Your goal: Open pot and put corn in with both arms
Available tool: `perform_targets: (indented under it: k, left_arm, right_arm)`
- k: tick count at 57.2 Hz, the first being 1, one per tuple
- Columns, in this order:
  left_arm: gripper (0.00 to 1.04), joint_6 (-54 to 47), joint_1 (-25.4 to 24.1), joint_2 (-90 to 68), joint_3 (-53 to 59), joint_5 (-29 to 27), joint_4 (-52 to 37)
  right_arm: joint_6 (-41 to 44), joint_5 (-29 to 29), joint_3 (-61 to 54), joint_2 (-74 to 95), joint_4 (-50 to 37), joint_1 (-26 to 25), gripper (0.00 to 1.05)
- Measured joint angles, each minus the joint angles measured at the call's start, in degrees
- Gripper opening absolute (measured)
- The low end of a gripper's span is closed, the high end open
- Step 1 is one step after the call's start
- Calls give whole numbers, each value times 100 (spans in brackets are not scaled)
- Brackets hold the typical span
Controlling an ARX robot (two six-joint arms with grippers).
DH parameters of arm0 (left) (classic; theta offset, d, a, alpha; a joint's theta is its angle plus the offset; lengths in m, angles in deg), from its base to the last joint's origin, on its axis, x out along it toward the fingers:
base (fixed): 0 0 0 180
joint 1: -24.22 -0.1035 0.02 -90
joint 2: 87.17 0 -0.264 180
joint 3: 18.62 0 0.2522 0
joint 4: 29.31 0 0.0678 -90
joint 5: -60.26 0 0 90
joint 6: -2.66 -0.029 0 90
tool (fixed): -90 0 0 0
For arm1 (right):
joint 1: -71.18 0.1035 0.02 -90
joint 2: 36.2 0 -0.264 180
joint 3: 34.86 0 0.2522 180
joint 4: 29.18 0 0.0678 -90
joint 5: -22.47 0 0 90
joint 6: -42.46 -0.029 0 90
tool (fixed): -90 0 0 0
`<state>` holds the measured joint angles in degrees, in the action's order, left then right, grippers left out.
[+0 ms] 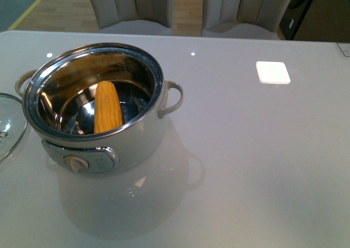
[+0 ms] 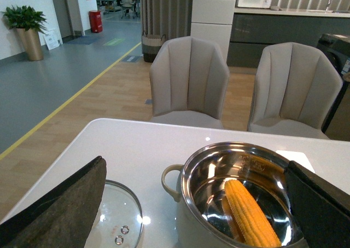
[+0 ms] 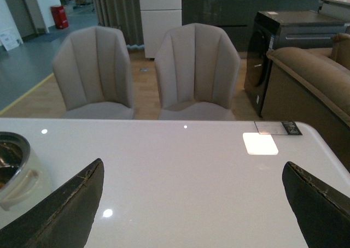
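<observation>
Yellow corn lengthwise, tip rearward

A showroom-like open-plan office is showing here: two beige upholstered chairs are standing at the white table's far edge. Beyond, a grey corridor floor, potted plant and kitchen counter are stretching away.

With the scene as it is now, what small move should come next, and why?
Probably none beyond keeping both arms back: the corn already lies inside the pot, and the glass lid rests on the table beside it. The left end effector and the right end effector are open and hold nothing.
</observation>
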<state>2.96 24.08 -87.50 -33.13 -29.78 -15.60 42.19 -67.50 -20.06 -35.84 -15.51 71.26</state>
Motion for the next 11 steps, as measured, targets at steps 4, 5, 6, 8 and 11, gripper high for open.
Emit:
perform_targets:
  k: [4, 5, 6, 8, 11]
  left_arm:
    - [98, 0, 0, 0, 0, 2, 0]
    - [98, 0, 0, 0, 0, 2, 0]
    - [98, -2, 0, 0, 0, 0, 0]
    - [98, 0, 0, 0, 0, 2, 0]
    - [98, -2, 0, 0, 0, 2, 0]
  right_arm:
    - [0, 0, 0, 0, 0, 0, 96]
    - [0, 0, 0, 0, 0, 0, 96]
    - [0, 0, 0, 0, 0, 0, 96]
    - [0, 0, 0, 0, 0, 0, 96]
    - [0, 0, 0, 0, 0, 0, 96]
